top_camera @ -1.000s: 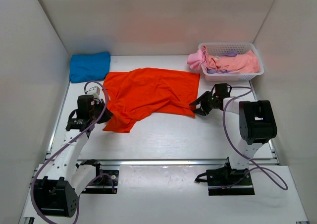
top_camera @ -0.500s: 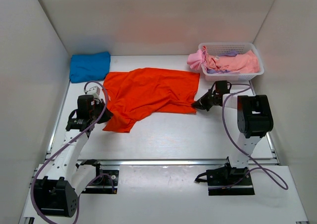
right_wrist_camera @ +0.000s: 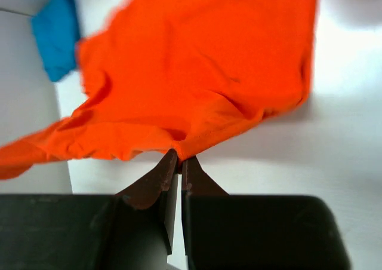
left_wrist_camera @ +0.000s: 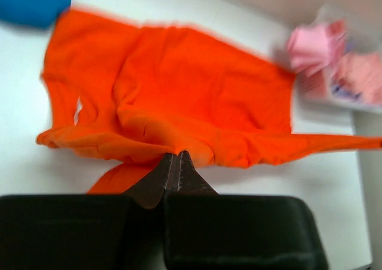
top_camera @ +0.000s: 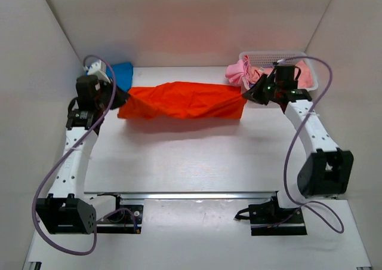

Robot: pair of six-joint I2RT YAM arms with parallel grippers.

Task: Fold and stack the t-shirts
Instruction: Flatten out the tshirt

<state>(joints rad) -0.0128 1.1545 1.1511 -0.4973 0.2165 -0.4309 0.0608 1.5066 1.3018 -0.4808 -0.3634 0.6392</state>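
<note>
The orange-red t-shirt (top_camera: 182,100) hangs stretched between both grippers above the table's far half. My left gripper (top_camera: 119,98) is shut on its left end, and the cloth bunches at the tips (left_wrist_camera: 176,155) in the left wrist view. At the shirt's right end my right gripper (top_camera: 247,93) is shut on an edge, seen pinched (right_wrist_camera: 179,158) in the right wrist view. A folded blue t-shirt (top_camera: 123,73) lies at the far left corner, partly behind the left arm. Pale pink t-shirts (top_camera: 239,73) spill from the basket.
A white lattice basket (top_camera: 262,58) with pink and lilac cloth stands at the far right, just behind the right wrist. White walls close in on three sides. A metal rail (top_camera: 203,195) crosses the table near the arm bases.
The right gripper closed on the shirt's right edge. Both arms then rose and moved toward the far side, lifting the orange-red shirt off the table and pulling it taut.
</note>
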